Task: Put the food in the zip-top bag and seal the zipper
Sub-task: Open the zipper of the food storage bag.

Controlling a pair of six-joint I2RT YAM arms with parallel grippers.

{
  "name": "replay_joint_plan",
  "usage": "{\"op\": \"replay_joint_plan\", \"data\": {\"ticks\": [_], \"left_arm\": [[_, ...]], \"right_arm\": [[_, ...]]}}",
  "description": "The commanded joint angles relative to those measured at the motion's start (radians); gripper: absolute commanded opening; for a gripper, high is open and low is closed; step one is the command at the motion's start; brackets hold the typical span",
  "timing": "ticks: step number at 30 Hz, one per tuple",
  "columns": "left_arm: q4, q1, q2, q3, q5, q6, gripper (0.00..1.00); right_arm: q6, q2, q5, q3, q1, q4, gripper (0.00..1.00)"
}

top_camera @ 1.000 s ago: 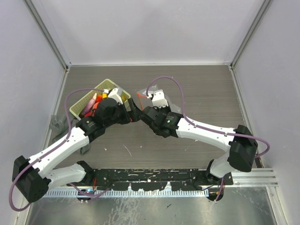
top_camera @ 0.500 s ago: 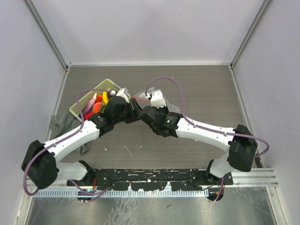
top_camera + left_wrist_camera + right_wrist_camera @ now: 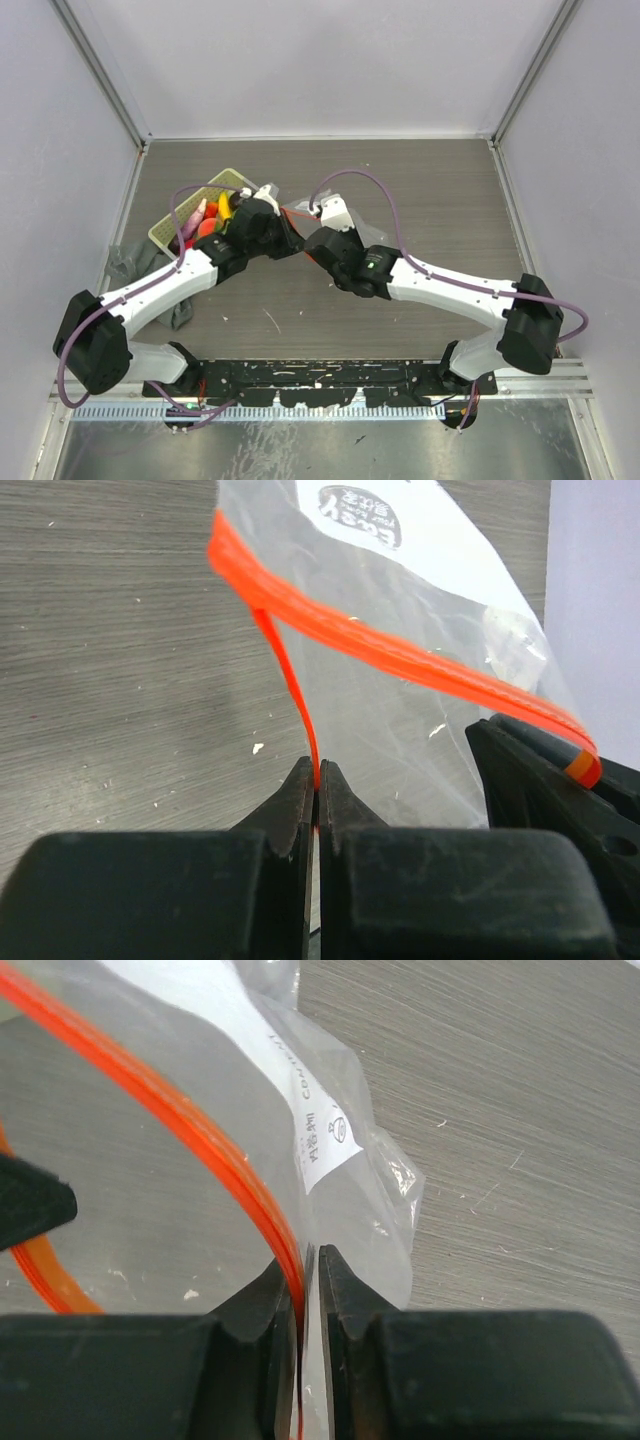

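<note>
Here the zip-top bag [image 3: 430, 600] is held mid-table between the grippers: one lip of the zipper [image 3: 400, 655] is clamped in the left gripper [image 3: 318, 772], the other lies in the barely parted right gripper [image 3: 308, 1255], hold uncertain; the food [image 3: 205, 222] is found left of the mouth, nearer the left gripper

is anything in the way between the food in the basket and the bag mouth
Yes: in the top view the left arm lies between the food in the basket and the zip-top bag. The left arm's jaws are shut on the zipper and the right arm's are barely parted around it, so neither is free to fetch.
</note>
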Motion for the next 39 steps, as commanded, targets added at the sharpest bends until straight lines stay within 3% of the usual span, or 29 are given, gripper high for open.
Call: {"op": "replay_joint_plan", "data": {"ticks": [1, 15, 22, 25, 34, 37, 39], "left_arm": [[-0.050, 0.018, 0.003, 0.080, 0.035, 0.056, 0.00], [-0.138, 0.057, 0.043, 0.161, 0.131, 0.108, 0.00], [-0.152, 0.066, 0.087, 0.192, 0.156, 0.121, 0.00], [-0.149, 0.067, 0.084, 0.195, 0.163, 0.122, 0.01], [-0.124, 0.067, 0.025, 0.130, 0.161, 0.109, 0.22], [-0.149, 0.068, 0.012, 0.125, 0.131, 0.112, 0.33], [-0.159, 0.071, -0.013, 0.117, 0.105, 0.119, 0.45]], "right_arm": [[-0.109, -0.105, -0.048, -0.057, -0.001, 0.152, 0.20], [-0.190, -0.130, -0.084, -0.127, -0.005, 0.184, 0.20], [-0.197, -0.170, -0.083, -0.144, -0.004, 0.201, 0.02], [-0.180, -0.172, -0.072, -0.134, -0.004, 0.195, 0.00], [-0.032, -0.120, 0.050, -0.047, -0.011, 0.089, 0.00], [-0.010, -0.102, 0.052, -0.038, -0.011, 0.083, 0.00], [-0.002, -0.096, 0.053, -0.032, -0.011, 0.075, 0.00]]}}
